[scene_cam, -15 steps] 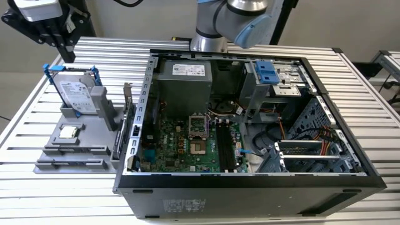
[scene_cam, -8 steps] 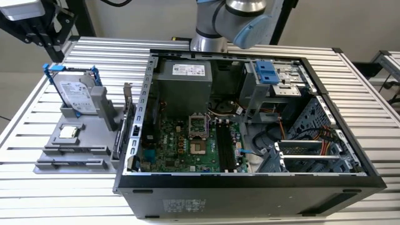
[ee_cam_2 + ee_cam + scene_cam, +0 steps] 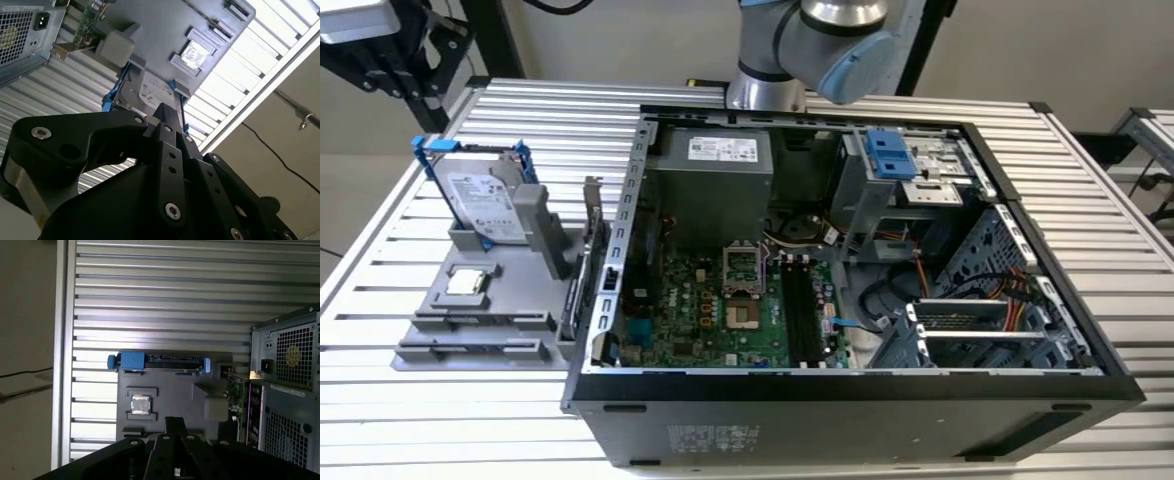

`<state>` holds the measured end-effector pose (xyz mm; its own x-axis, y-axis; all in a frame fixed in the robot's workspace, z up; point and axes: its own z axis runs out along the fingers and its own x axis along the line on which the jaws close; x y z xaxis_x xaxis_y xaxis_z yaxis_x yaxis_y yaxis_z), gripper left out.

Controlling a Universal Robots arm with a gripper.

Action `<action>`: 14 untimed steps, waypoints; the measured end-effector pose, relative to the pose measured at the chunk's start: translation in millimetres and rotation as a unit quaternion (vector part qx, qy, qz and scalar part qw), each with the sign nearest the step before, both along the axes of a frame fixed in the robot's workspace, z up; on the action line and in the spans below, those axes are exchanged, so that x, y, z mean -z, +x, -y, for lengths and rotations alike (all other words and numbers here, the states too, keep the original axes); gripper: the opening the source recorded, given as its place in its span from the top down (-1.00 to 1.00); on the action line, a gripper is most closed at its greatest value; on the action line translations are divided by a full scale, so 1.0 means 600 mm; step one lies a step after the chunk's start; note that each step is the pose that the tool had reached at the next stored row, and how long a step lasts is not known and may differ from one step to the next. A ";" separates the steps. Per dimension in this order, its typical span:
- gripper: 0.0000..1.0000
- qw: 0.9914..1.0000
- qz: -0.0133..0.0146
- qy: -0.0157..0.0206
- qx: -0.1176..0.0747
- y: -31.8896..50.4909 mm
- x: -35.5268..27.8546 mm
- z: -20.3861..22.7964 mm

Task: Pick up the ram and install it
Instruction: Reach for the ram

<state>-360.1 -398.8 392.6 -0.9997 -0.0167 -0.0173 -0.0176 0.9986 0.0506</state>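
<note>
My gripper hangs high above the grey parts holder, its fingers drawn together into one dark bar with nothing seen between them. In the exterior view the arm stands behind the open computer case. The motherboard lies inside it, with long black slots beside the processor socket. I cannot pick out the ram for sure. A thin dark strip runs along the front rails of the holder, and in the first wrist view my gripper hides that end.
On the holder stand a silver hard drive in a blue frame, a square chip and an upright expansion card with a metal bracket. The ribbed metal table surrounds the holder and case. Cables and drive cages crowd the case's right half.
</note>
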 end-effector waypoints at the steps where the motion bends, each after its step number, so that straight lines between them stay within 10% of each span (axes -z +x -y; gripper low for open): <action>1: 1.00 1.000 0.000 0.000 0.000 0.000 0.000 0.0000; 14: 1.00 1.000 0.000 0.000 0.005 -0.002 0.001 0.0428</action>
<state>-361.6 -424.5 392.0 -0.9998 -0.0076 -0.0172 -0.0085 0.9987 0.0507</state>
